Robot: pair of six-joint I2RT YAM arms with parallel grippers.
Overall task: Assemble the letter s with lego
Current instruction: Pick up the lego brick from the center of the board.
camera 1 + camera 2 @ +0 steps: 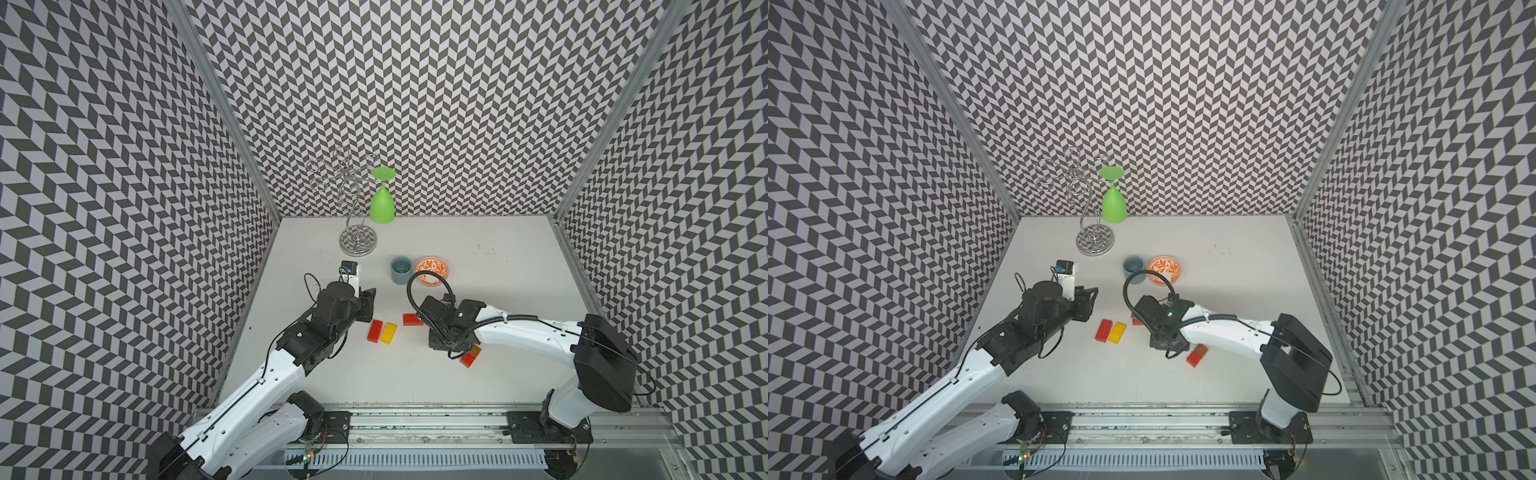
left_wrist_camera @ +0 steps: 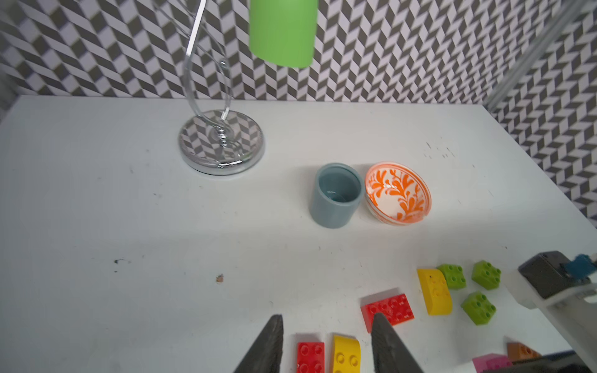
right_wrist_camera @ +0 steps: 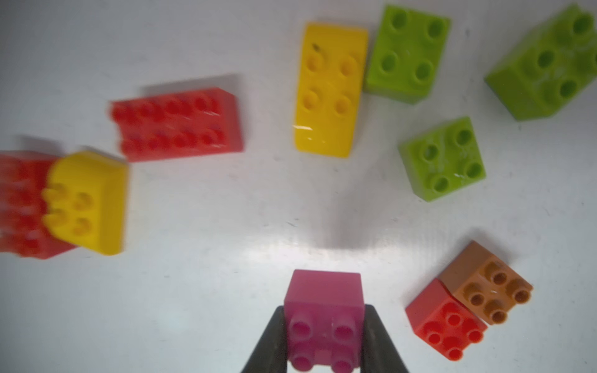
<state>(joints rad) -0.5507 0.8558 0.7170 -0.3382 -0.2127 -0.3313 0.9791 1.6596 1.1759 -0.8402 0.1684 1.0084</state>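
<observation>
Two long red bricks (image 3: 176,124), two long yellow bricks (image 3: 329,90), three green squares (image 3: 442,158), one red square (image 3: 445,326), one brown square (image 3: 487,284), one pink square (image 3: 324,290). The right gripper (image 3: 323,310) pinches the pink square between its fingers; the left gripper (image 2: 328,318) has its fingers spread. Only the wrist views show greens and pink.

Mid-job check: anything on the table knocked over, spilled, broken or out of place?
Nothing stands out. The loose lego bricks lie flat, studs up; the right gripper is shut on the pink brick. The cup and bowl stand upright and empty, and the green glass hangs on its rack.
</observation>
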